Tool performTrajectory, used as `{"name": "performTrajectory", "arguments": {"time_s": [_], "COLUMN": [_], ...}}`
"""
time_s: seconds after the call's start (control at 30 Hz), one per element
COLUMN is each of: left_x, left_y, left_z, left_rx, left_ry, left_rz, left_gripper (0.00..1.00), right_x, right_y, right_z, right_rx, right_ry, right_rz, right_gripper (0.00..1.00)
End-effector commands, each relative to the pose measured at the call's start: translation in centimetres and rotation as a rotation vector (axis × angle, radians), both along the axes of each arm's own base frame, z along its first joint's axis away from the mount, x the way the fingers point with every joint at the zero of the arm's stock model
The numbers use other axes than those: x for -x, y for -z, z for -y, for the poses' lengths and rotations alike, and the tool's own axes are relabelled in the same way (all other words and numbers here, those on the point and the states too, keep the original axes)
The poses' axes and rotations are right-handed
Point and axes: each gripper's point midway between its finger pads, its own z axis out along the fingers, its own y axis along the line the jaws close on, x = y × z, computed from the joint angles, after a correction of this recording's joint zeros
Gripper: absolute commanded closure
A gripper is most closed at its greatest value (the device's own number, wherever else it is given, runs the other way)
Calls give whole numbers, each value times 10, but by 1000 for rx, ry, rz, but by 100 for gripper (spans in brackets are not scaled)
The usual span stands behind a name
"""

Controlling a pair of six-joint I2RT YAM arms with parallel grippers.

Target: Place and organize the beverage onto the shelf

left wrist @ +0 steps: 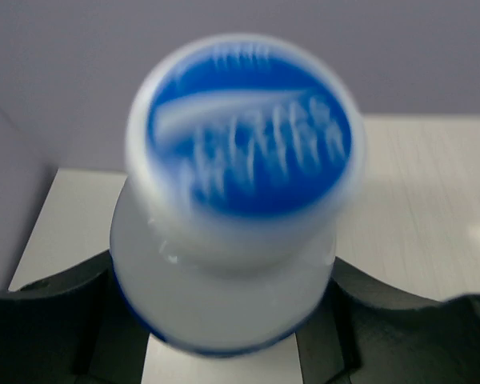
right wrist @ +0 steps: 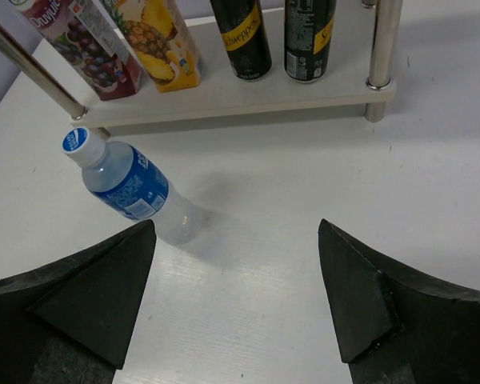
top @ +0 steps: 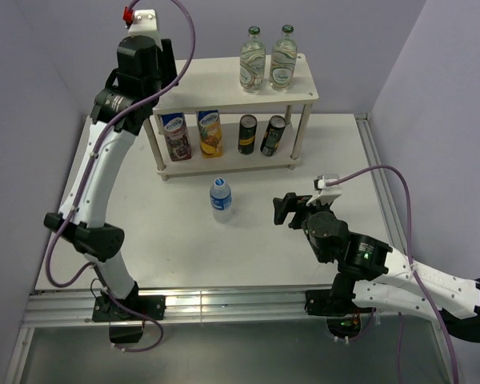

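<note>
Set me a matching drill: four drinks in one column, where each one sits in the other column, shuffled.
1. glass bottles
2. dark cans
3. lone blue-labelled bottle
4. bottle filling the left wrist view

A. on the table, in front of the shelf
B. shelf, top tier
C. in the left gripper
D. shelf, lower tier

Pairs: 1-B, 2-D, 3-A, 4-C.

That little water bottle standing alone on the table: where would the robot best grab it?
Around its blue-labelled body, from the side. The bottle stands upright and is round, so the open right gripper, facing it across the table, could close across that body. The cap is narrower and probably gives less hold.
</note>
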Motion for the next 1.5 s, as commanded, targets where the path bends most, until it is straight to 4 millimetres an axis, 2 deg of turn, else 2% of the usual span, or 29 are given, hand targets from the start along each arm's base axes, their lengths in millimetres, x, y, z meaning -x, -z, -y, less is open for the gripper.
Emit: {"name": "performTrajectory", "arguments": {"time_s": [0.0, 0.03, 0.07, 0.27, 0.37, 0.4, 0.47, 0.5, 0.53, 0.6, 0.83, 0.9, 1.0, 1.03, 1.07, 1.1, 1.13, 1.17, 1.2, 1.23, 1.27, 1.3, 1.33, 1.37, 1.47], "left_x": [-4, -9, -14, -25, -27, -27, -29, -29, -29, -31, -25, -22, -9, 2, 4, 10, 25, 29, 37, 56, 60, 69, 89, 95, 128], "left_y": [-62, -60, -54, -52, -46, -45, -39, -37, -36, -29, -30, -24, -19, -25, -10, -9, -18, 1, 6, -2, 23, 30, 23, 48, 77], "left_z": [-3, -11, -9, -15, -16, -16, -17, -17, -18, -17, -20, -19, -22, -25, -25, -27, -31, -30, -28, -34, -33, -33, -31, -30, -16], "left_rx": [77, 82, 89, 96, 95, 93, 92, 89, 87, 85, 96, 102, 117, 131, 127, 132, 154, 149, 158, 188, 183, 192, 222, 215, 265], "left_ry": [69, 53, 64, 52, 45, 50, 45, 44, 41, 40, 41, 46, 45, 44, 44, 43, 45, 47, 52, 47, 42, 41, 62, 54, 89], "left_rz": [180, 178, 167, 175, 164, 161, 154, 149, 149, 138, 139, 128, 116, 128, 97, 94, 114, 73, 67, 92, 44, 39, 67, 27, -4], "left_gripper": [100, 100, 100, 98, 82, 66, 47, 34, 28, 19, 15, 9, 3, 3, 3, 1, 1, 1, 1, 1, 1, 1, 1, 1, 1], "right_x": [0, 0, 1, 0, 0, 0, -1, 0, -1, -1, 1, 1, 1, 1, 2, 2, 2, 3, 3, 3, 3, 4, 4, 4, 4], "right_y": [0, 2, 3, 7, 7, 7, 8, 8, 8, 10, 13, 14, 13, 13, 15, 14, 14, 14, 15, 14, 14, 14, 14, 15, 18], "right_z": [5, 6, 6, 8, 7, 6, 6, 5, 5, 6, 9, 10, 10, 10, 11, 11, 12, 12, 13, 14, 15, 15, 15, 15, 12], "right_rx": [-25, -25, -22, -14, -13, -13, -12, -12, -14, -8, -18, -13, -15, -16, -11, -15, -15, -14, -15, -19, -21, -22, -24, -24, -17], "right_ry": [27, 30, 30, 39, 39, 36, 38, 34, 35, 36, 44, 45, 45, 44, 44, 44, 46, 45, 46, 48, 47, 46, 45, 44, 37], "right_rz": [10, 7, 4, 2, 3, 2, 1, 0, -1, -4, -6, -7, -6, -6, -9, -8, -8, -10, -12, -9, -10, -10, -10, -12, -19], "right_gripper": [11, 11, 11, 11, 11, 11, 11, 11, 11, 11, 11, 11, 11, 11, 11, 11, 11, 11, 11, 11, 11, 11, 11, 11, 11]}}
